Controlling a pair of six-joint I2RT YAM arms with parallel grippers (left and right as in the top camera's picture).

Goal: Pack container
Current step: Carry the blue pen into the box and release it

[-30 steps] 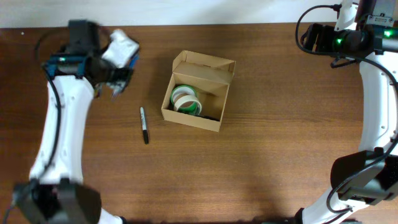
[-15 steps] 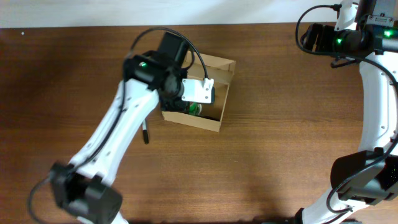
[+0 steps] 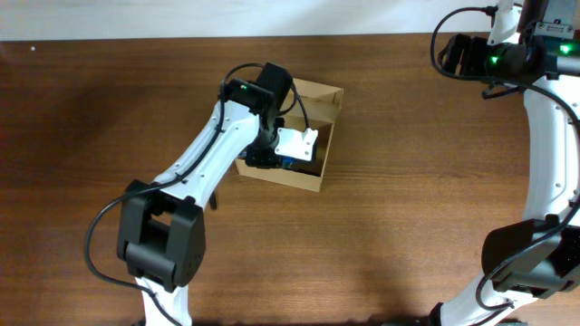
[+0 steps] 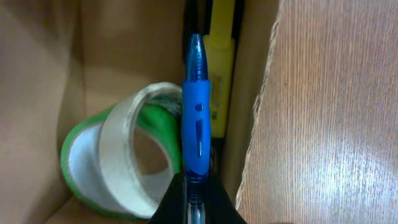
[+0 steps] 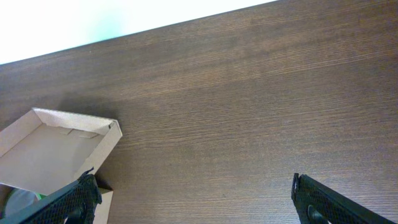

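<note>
The tan cardboard container (image 3: 323, 136) stands open at the table's middle, its flap lid raised at the back. My left gripper (image 4: 196, 186) is shut on a blue pen (image 4: 196, 118) and holds it over the container's inside, close to the front wall. In the overhead view the left gripper (image 3: 294, 152) covers much of the inside. A green tape roll (image 4: 74, 155) and a white tape roll (image 4: 121, 162) lie inside, with a yellow marker (image 4: 221, 74) along the wall. My right gripper (image 5: 193, 199) is open and empty, far away at the back right.
The right arm (image 3: 494, 54) hangs over the table's back right corner. The container's lid also shows in the right wrist view (image 5: 56, 149). A black marker (image 3: 214, 203) lies on the table left of the container, mostly hidden under my left arm.
My left arm has swung from the table's far left to the container, with its gripper now over the inside. The right arm has not moved.
</note>
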